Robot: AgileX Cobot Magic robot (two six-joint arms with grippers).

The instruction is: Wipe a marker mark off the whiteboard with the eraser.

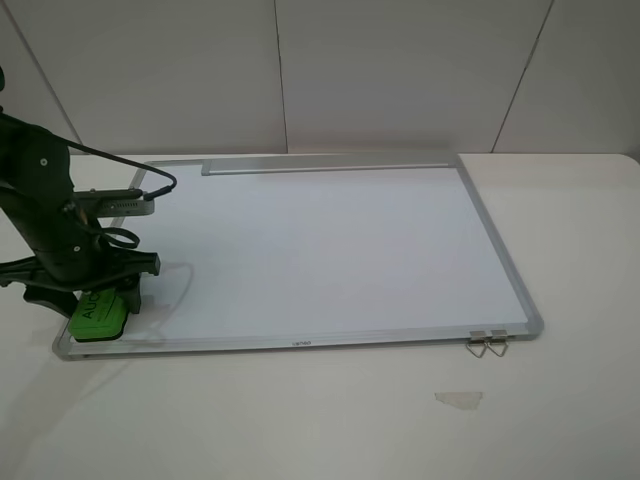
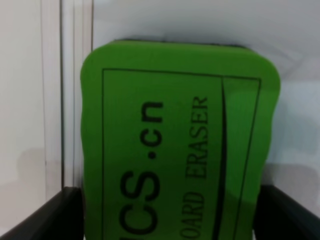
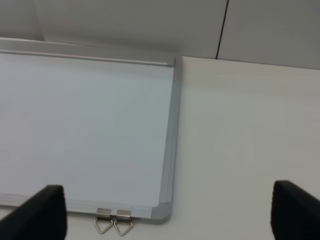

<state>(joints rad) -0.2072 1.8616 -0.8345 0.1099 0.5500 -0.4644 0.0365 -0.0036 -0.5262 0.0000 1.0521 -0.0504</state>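
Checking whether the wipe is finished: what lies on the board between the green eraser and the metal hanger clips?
Only bare whiteboard: in the exterior high view, no mark shows between the eraser and the clips.

1 whiteboard (image 1: pixel 330 250); 1 green eraser (image 1: pixel 100 316); 2 metal hanger clips (image 1: pixel 487 343); 1 tape scrap (image 1: pixel 459 399)

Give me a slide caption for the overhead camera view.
Left hand sets green eraser at near-left corner of a clean whiteboard.
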